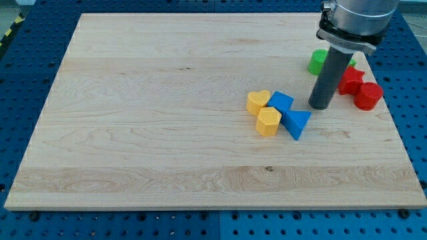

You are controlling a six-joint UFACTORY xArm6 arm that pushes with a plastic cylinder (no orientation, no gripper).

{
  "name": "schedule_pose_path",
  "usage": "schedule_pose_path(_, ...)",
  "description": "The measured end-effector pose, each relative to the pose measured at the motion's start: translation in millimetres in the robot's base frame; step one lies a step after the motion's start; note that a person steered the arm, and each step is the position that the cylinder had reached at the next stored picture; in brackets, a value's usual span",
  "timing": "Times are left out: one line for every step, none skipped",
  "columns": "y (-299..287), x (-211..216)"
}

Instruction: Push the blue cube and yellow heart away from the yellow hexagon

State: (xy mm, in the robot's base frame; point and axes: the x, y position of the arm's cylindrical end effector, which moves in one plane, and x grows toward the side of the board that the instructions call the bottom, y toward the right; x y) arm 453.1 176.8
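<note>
Blue cube [281,102] clear; rod half-hides green block [317,61].

Dark rod [321,107] under grey metal collar

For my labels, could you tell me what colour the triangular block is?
Blue: the triangular block shows clearly in the camera view.

Nothing here can be read: no words, numbers, labels or brand marks show on the wooden board [167,100], the coloured blocks or the arm. The yellow-black stripes [10,30] at the view's left edge seem plain hazard marking.
</note>
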Motion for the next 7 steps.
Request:
schedule_pose_path(0,4)
schedule_pose_path(-4,12)
schedule_pose_path(-9,13)
schedule_pose_path(-16,13)
schedule_pose_path(-23,13)
schedule_pose_path(-29,19)
schedule_pose_path(-38,20)
